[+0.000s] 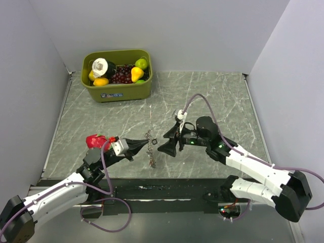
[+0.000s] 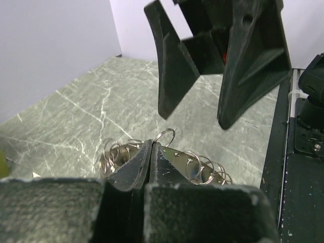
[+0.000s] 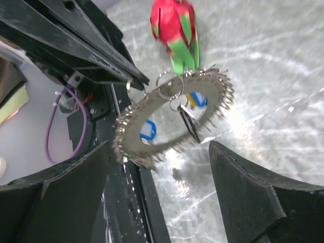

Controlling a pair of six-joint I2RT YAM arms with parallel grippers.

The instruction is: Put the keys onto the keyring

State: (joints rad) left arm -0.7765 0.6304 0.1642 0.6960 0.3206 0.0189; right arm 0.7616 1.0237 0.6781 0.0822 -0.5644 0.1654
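While the left gripper, fully closed, pinches the keyring by its upper-left rim at the centre of the right wrist view, the right gripper gapes wide and empty just below. The keyring looks light and slick, its loops likely to swing; grip it across the flat band.

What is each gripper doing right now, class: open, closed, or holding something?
Left gripper: closed, gripping the keyring.
Right gripper: open, holding nothing.
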